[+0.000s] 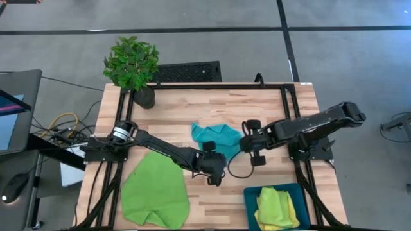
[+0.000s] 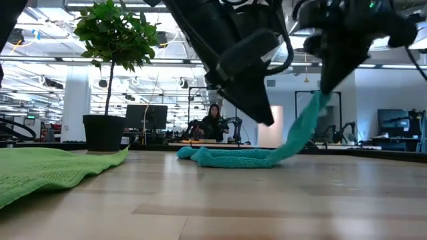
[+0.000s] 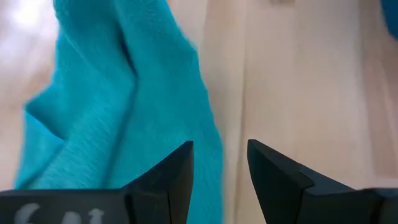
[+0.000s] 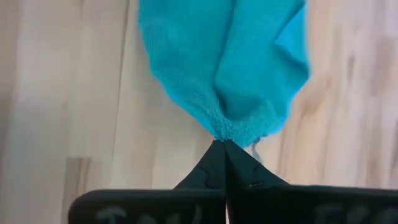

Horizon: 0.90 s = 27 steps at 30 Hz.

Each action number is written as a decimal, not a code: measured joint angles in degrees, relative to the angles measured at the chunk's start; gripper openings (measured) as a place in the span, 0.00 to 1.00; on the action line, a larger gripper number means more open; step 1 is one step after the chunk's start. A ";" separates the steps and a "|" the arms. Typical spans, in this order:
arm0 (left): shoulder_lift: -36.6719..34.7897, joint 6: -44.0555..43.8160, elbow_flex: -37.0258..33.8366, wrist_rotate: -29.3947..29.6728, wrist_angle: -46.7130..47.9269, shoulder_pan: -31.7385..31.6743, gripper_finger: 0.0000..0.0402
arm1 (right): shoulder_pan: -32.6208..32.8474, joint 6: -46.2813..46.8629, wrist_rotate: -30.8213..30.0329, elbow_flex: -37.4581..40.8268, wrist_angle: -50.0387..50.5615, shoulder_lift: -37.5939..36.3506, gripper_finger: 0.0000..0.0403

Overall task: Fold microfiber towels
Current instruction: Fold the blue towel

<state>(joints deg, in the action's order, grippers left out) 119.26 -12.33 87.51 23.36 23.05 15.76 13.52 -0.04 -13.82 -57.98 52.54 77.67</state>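
A turquoise towel (image 1: 215,136) lies crumpled at the middle of the table. One corner of it is drawn up toward my right gripper (image 1: 244,144), which is shut on it. The towel's bulk (image 2: 230,158) rests on the wood. My left gripper (image 3: 221,154) is open and slants down just near of the towel; the towel's near edge (image 3: 155,106) is beside one finger, and nothing is between the fingers. A lime green towel (image 1: 154,192) lies spread at the table's near left. My right gripper pinches one corner of the turquoise towel (image 4: 227,132) between its two fingertips, coming steeply from above. The cloth is bunched at the tips, and I cannot tell one layer from several. That end slopes up from the table (image 2: 303,127) while the rest lies on the wood.
A blue bin (image 1: 250,196) at the near right holds yellow and lime green towels (image 1: 276,206). A potted plant (image 1: 133,64) stands at the far left corner. Bare wood shows between the turquoise towel and the bin.
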 joint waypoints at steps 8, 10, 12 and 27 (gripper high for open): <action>-0.02 -0.32 -0.68 8.94 -7.68 -0.33 0.36 | -0.45 2.25 -2.02 -2.97 -1.21 -2.06 0.01; -0.02 -0.32 -0.68 8.98 -9.07 -0.32 0.36 | -0.42 3.03 -3.24 -3.68 -1.08 -1.83 0.02; -0.02 -0.18 -0.68 9.65 -11.75 -0.30 0.36 | -0.45 3.09 -4.27 -3.94 -1.27 -1.65 0.02; -0.02 -8.34 -0.66 18.83 -13.82 -0.91 0.36 | -0.42 3.62 -4.53 -4.30 -1.83 -1.51 0.02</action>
<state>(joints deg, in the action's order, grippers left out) 119.24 -20.67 86.85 42.18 9.23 14.85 13.10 3.58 -18.35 -62.28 50.72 76.16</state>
